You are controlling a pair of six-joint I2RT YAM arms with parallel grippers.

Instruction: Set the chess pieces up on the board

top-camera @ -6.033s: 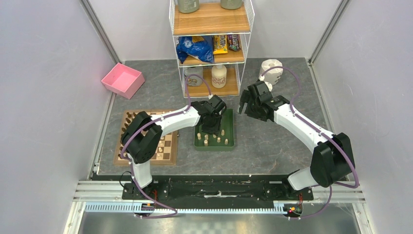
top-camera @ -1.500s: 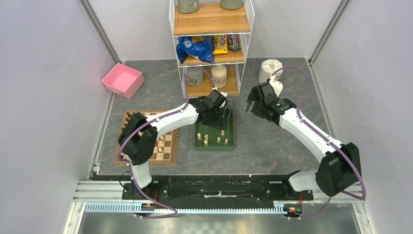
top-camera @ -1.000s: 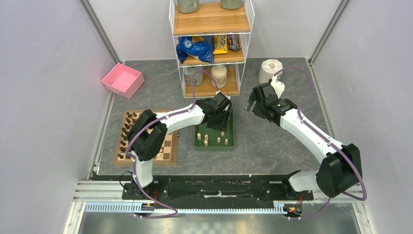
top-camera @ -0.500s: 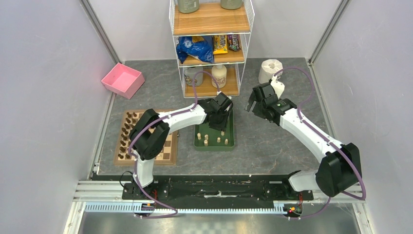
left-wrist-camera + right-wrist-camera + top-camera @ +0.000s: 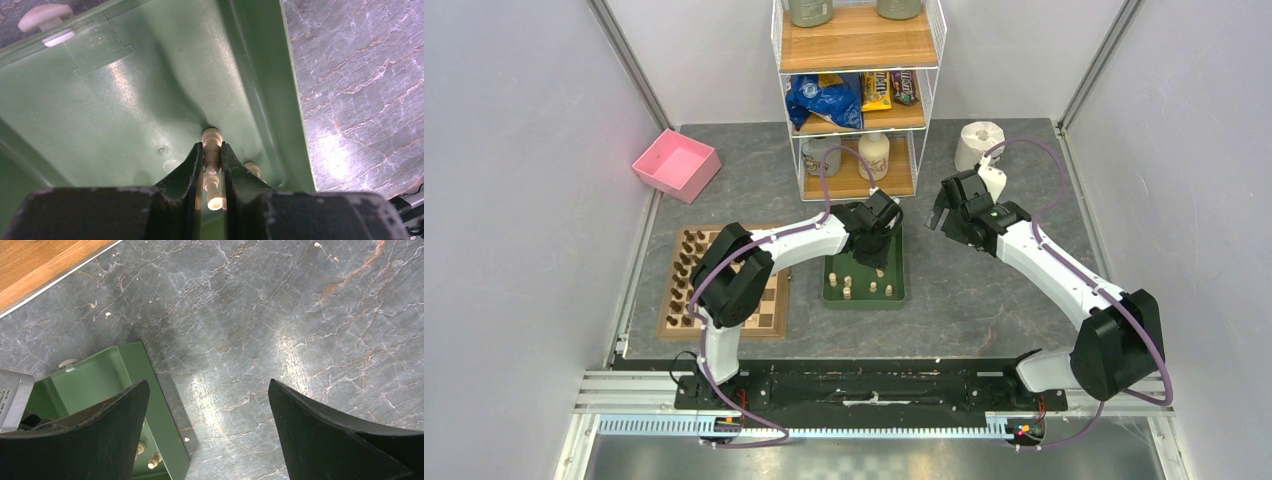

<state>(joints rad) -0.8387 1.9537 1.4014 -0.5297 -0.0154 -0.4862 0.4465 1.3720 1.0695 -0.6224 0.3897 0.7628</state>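
running this one remotely, here's what's on my screens. the table (image 5: 984, 300) is grey marbled stone, a bit glossy, and right of the green tray (image 5: 864, 301) it's open slab with room to swing. behind the tray stands a white wire shelf (image 5: 859, 100) with wooden decks. left of the tray, with a strip of stone between, lies the board (image 5: 769, 295). it's square, with light and dark checks inside a tan wooden border, and my left arm is draped across it. the tray is smooth green plastic, rectangular, with raised walls.

the right gripper (image 5: 207, 387) hangs over stone just off the tray's far right corner, its curved black jaws spread wide. the left gripper (image 5: 212, 150) is down inside the tray near its right wall, jaws narrowed onto a pale piece (image 5: 211, 137) of knobby turned wood. it's a tight spot, with the wall right beside the finger.

chess pieces (image 5: 686, 275): the dark ones are lined along the board's side farthest from the tray, the pale ones stand loose in the tray's near half.
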